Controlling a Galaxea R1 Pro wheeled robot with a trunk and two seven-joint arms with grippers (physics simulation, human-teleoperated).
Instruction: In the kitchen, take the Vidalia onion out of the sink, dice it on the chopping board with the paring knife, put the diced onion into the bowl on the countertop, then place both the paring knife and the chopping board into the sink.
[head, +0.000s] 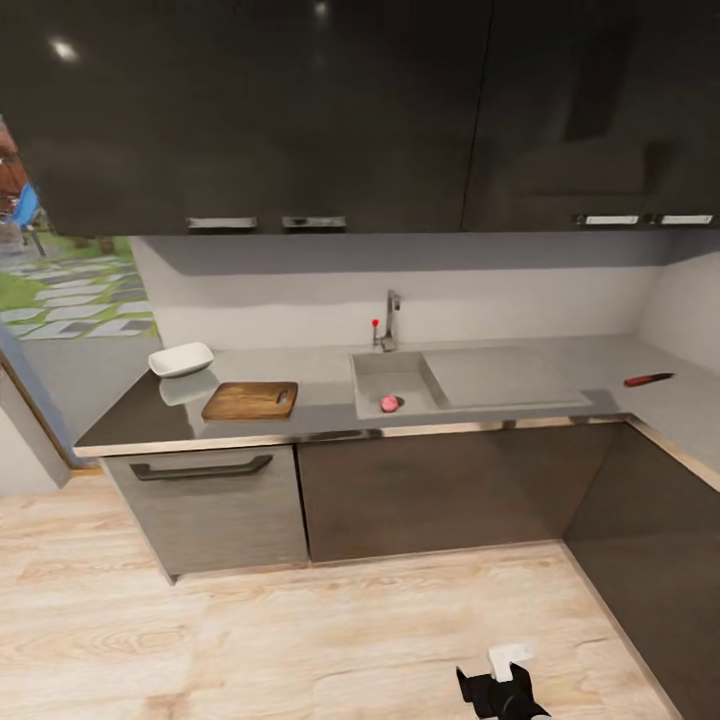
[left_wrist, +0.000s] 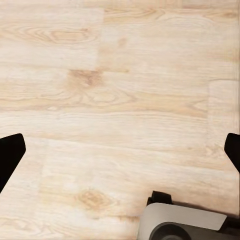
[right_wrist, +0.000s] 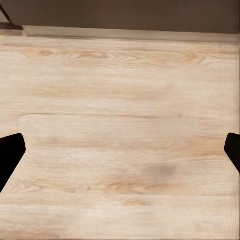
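The pinkish Vidalia onion (head: 390, 404) lies in the grey sink (head: 378, 372), under the chrome tap (head: 390, 320). Left of the sink, the brown chopping board (head: 250, 400) lies flat on the countertop (head: 320, 368), and the white bowl (head: 181, 359) stands just behind its left end. The paring knife (head: 648, 379), with its reddish handle, lies far right on the worktop near the corner. My right gripper (head: 495, 685) hangs low over the floor, well short of the cabinets. In the wrist views my left gripper (left_wrist: 120, 155) and right gripper (right_wrist: 120, 155) are both open over floorboards and hold nothing.
Dark wall cabinets (head: 300, 110) hang above the counter, which turns a corner at the right (head: 690, 420). Below it are dark base cabinets with a bar handle (head: 200, 468). Light wooden floor (head: 300, 630) lies between me and the cabinets. Part of my grey base (left_wrist: 185, 225) shows in the left wrist view.
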